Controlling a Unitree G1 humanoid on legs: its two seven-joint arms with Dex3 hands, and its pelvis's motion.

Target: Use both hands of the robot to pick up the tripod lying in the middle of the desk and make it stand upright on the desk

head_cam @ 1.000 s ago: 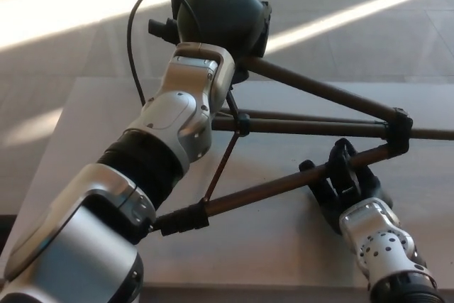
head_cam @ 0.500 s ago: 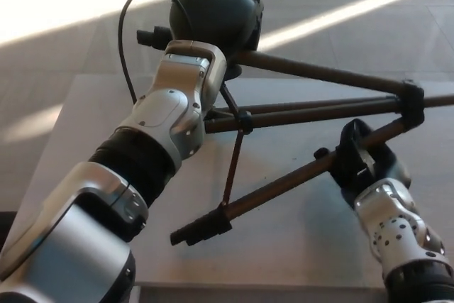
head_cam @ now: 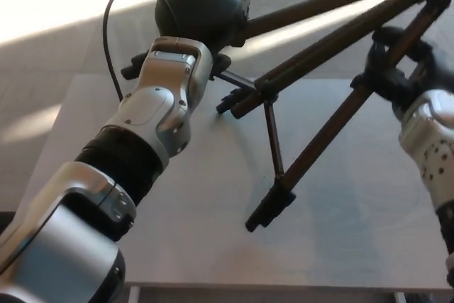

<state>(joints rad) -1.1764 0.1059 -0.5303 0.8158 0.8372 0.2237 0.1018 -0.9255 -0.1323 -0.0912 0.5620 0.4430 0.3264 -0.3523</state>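
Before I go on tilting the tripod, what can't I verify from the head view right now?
- Left hand: fingers hidden behind the wrist.
- Tripod: upper leg ends cut off by the top-right edge.
- Right hand: wrapped round a leg, contact side hidden.

We can't see the left hand (head_cam: pixel 202 15) properly: its fingers are buried behind its own wrist housing and the dark bulk of the hand itself, so what they clasp there is unreadable. The tripod's far leg ends run off the top-right corner, and the dark post behind the desk is cut by the top edge. The right hand (head_cam: pixel 397 69) is wrapped round one leg, its forearm clipped by the right edge; the desk (head_cam: pixel 213 246) front is cut off at the bottom.
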